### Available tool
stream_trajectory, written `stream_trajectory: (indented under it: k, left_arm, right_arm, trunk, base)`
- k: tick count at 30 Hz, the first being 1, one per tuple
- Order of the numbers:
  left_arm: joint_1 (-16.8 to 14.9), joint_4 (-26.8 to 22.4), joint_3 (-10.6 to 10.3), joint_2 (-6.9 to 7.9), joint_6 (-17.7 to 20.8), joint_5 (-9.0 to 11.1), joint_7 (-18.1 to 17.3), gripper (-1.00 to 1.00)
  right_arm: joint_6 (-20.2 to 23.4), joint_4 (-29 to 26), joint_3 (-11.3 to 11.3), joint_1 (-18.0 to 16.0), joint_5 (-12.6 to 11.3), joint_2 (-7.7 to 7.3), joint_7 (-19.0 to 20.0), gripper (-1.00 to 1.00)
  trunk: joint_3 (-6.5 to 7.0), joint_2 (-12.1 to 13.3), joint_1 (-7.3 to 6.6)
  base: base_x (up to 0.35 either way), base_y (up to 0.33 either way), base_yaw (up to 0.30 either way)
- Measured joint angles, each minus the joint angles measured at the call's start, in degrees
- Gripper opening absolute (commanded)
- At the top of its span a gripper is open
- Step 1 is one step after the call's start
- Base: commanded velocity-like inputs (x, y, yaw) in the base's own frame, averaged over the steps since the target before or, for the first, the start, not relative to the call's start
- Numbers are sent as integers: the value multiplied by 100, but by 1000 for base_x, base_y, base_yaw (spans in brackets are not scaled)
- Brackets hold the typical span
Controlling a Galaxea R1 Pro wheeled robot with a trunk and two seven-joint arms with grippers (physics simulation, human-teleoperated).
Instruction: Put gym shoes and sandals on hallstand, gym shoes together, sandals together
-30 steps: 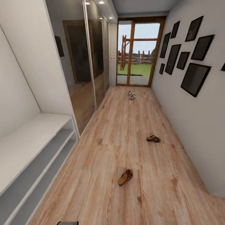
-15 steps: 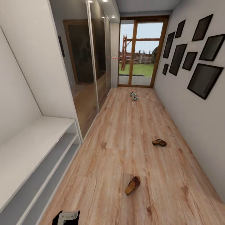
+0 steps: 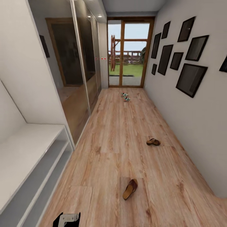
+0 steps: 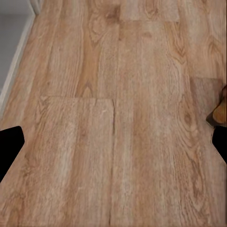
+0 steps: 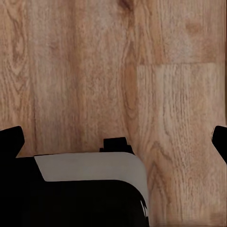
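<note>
Left gripper (image 4: 113,142): fingers wide apart, empty, over corridor floor (image 3: 110,151) | right gripper (image 5: 116,142): wide apart, empty | hallstand (image 3: 28,151) at 9 o'clock, shelves bare | sandals: near (image 3: 130,189), far (image 3: 153,142) at 2 o'clock | gym shoes (image 3: 125,96) together, 12 o'clock by glass door (image 3: 127,52)

Home corridor. Wood-plank floor (image 3: 116,138); glass door (image 3: 127,52) at 12 o'clock onto a lawn and fence. Mirrored wardrobe (image 3: 75,75) at 10, framed pictures (image 3: 189,78) at 2, white shoe rack (image 3: 28,164) at 8. Sandals (image 3: 130,189) and shoes (image 3: 125,96) lie loose.
</note>
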Motion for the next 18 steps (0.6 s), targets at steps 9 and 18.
stream_trajectory:
  k: [9, 18]
  left_arm:
    - [0, -2, 0, -1, 0, 0, 0, 100]
    - [1, -8, 0, -1, 2, 3, 0, 100]
  right_arm:
    - [0, 0, -1, 0, 0, 0, -1, 100]
    - [0, 1, 1, 0, 0, 0, -1, 100]
  trunk:
    - [0, 0, 0]
    - [0, 0, -3]
  base:
    - [27, 22, -224]
    - [234, 210, -34]
